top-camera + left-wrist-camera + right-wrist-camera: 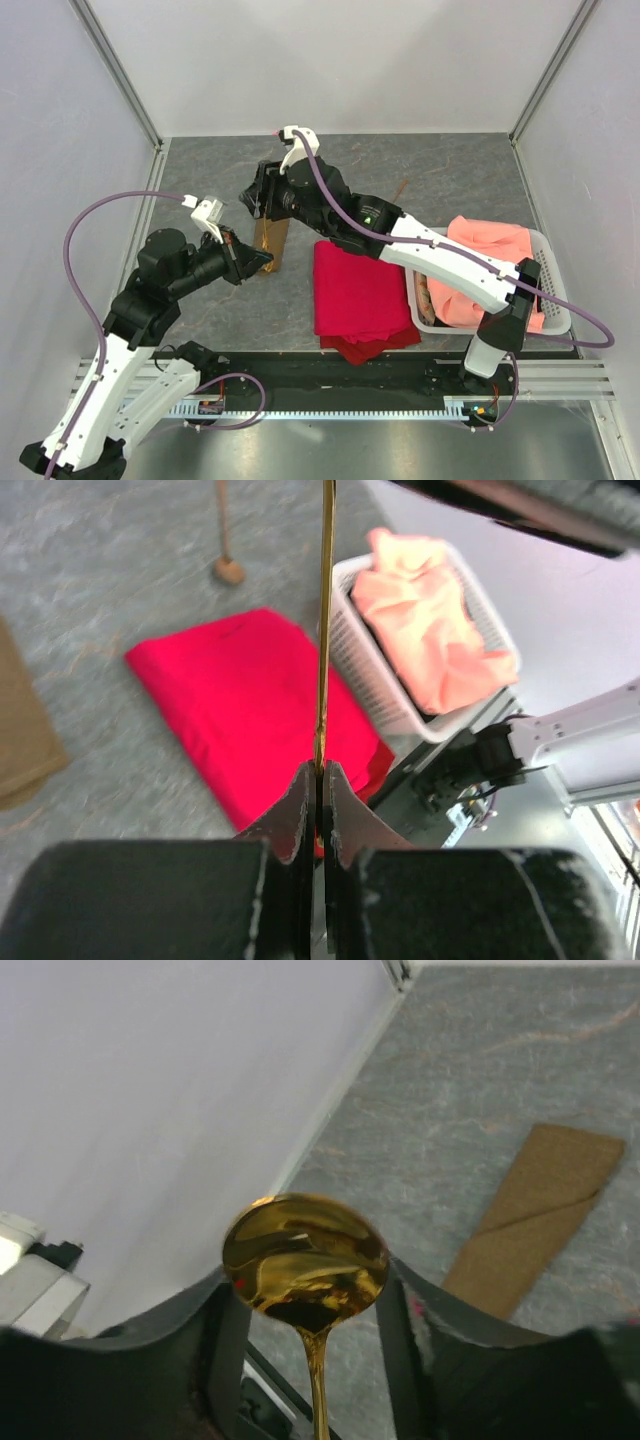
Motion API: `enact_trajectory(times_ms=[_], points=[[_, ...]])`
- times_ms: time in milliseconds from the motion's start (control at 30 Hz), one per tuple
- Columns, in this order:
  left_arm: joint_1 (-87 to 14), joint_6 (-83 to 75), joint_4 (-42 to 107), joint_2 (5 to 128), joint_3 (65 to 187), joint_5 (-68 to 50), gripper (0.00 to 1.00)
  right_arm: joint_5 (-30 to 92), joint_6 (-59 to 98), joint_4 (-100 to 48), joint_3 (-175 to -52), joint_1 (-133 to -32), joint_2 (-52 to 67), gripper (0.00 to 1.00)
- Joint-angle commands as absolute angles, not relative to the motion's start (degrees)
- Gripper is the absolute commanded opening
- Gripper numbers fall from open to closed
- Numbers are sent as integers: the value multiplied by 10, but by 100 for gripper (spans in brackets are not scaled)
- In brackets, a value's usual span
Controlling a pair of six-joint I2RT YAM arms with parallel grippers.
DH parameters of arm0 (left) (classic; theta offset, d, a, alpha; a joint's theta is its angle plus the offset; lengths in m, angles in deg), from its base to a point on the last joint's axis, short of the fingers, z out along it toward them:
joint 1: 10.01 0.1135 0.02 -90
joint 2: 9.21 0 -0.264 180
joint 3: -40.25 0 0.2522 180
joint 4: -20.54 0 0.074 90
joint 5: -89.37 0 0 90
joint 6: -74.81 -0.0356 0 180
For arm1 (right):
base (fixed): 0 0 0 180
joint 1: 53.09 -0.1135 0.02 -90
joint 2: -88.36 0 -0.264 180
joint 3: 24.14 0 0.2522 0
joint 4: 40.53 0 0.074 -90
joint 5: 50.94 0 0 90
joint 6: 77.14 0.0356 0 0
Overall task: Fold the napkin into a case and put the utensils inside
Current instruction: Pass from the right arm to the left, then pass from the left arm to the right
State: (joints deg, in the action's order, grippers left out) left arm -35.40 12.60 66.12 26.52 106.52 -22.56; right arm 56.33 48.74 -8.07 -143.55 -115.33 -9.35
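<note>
Pinches the thin handle of the spoon (305,1255) in the left gripper (320,772), pads pressed tight on the edge-on gold strip, just at the near left corner of the case (271,245). Reads as taking the spoon over from the other arm, with the grip low on the handle so that the rest stands free. Finds the red cloth (360,290) flat just right of the case, and the white basket (555,300) with the salmon cloth (490,245) farther right again, all clear of the working line. Has the case itself lying flat on the table (450,170), a narrow olive-brown strip with a diagonal fold and nothing gold showing in it, so likely not yet loaded. Spreads the right gripper (307,1278) above the far end of the case, fingers apart on either side of the spoon's bowl and not clamping it, probably to grip the piece again. Shows, farther back and well right of the case, a second utensil (227,570) loose on the table, too blurred to tell its kind.
</note>
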Motion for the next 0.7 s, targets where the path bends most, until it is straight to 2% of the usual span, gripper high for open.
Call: enact_trajectory(times_ms=[0,133,367,433,567,667], points=[[-355,85,687,279,1097,-172,2,552,467,15,-1462,-1151,-113,53],[-354,84,703,289,1107,-152,2,542,468,40,-1492,-1151,-130,44],[-355,82,717,302,1112,-133,2,535,470,72,-1497,-1151,-140,37],[-354,82,717,306,1111,-133,2,533,470,74,-1496,-1151,-140,29],[-354,84,713,310,1112,-137,2,528,464,72,-1496,-1151,-144,26],[-354,82,712,312,1112,-131,2,522,463,69,-1501,-1151,-148,17]])
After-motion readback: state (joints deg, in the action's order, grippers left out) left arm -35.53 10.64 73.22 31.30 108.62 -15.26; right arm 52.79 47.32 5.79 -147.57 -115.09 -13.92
